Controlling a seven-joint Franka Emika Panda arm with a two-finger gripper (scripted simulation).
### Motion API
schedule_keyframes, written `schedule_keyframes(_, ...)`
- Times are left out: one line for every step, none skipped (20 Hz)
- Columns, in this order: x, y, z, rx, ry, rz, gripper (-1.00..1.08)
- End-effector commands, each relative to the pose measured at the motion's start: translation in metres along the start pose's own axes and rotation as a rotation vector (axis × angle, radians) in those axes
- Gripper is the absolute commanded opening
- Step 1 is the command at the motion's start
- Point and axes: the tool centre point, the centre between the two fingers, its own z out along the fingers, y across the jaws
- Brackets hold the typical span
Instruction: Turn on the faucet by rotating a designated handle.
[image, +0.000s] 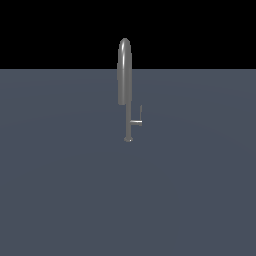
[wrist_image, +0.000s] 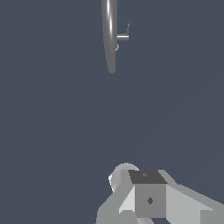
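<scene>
The faucet (image: 124, 70) stands upright in the middle of the exterior view, a slim grey stem on a small round base (image: 128, 139) with a thick arched spout. The handle (image: 136, 121) is a short stub off the stem toward the exterior view's right, its thin tip bent upward. From the wrist view I look down on the faucet (wrist_image: 109, 35) and the handle (wrist_image: 123, 37) from a distance. Gripper fingers show only at the bottom of the wrist view, and the arm is absent from the exterior view.
A flat dark blue-grey floor (image: 60, 190) spreads all around the faucet. Blocky grey parts of the arm (wrist_image: 148, 197) show in the wrist view, far from the faucet.
</scene>
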Motion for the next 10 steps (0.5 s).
schedule_keyframes(0.012, -0.002, 0.002, 0.029, -0.027, 0.029, -1.00)
schedule_keyframes(0.018, -0.002, 0.002, 0.043, -0.039, 0.042, -1.00)
schedule_keyframes(0.023, -0.003, 0.003, 0.057, -0.052, 0.056, -1.00)
schedule_keyframes(0.029, -0.004, 0.004, 0.072, -0.065, 0.070, -1.00)
schedule_keyframes(0.035, -0.004, 0.005, 0.087, -0.078, 0.085, -1.00)
schedule_keyframes(0.042, -0.005, 0.006, 0.101, -0.091, 0.099, -1.00)
schedule_keyframes(0.048, -0.005, 0.008, 0.116, -0.105, 0.114, -1.00)
schedule_keyframes(0.054, -0.006, 0.009, 0.132, -0.118, 0.129, -1.00)
schedule_keyframes(0.060, -0.006, 0.010, 0.147, -0.132, 0.143, -1.00)
schedule_keyframes(0.066, -0.006, 0.012, 0.162, -0.145, 0.158, -1.00)
